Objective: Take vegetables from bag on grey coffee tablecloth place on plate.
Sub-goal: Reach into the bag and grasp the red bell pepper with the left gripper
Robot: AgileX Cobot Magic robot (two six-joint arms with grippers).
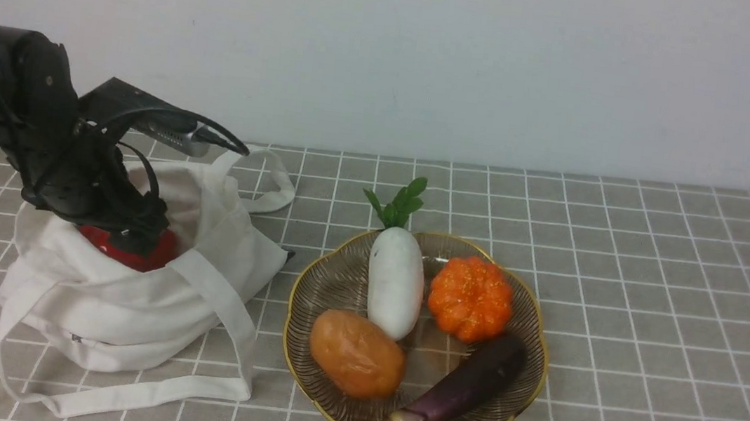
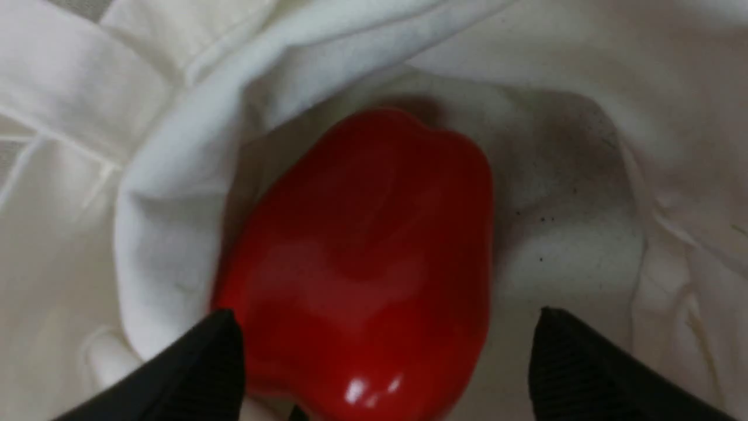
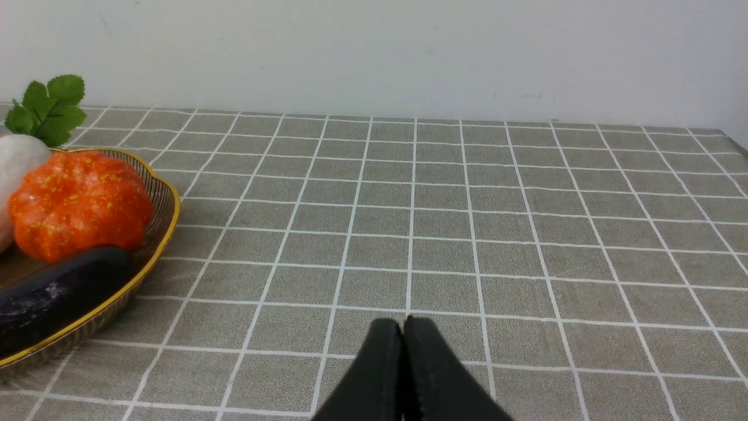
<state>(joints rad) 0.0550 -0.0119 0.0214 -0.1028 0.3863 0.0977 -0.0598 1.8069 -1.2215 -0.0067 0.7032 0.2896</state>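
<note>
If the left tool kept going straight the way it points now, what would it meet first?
The glossy red bell pepper lying inside the off-white cloth bag. The left tool is open and aimed squarely at it, though how near it is remains unclear.

Left arm (image 1: pixel 19 113): rounded black housings with a dull sheen, small round fasteners (image 1: pixel 49 80) on the side, thin black cables (image 1: pixel 227 143) looping along the outside; a flat dark cover (image 1: pixel 126 97) over a grey cylindrical camera unit (image 1: pixel 175 137) near the wrist. Left gripper (image 2: pixel 383 318): two black tapered fingers (image 2: pixel 578 374) with fine ribbed faces. Right gripper (image 3: pixel 403 327): black tapered fingers (image 3: pixel 377 374), inner edges finely toothed.
</note>
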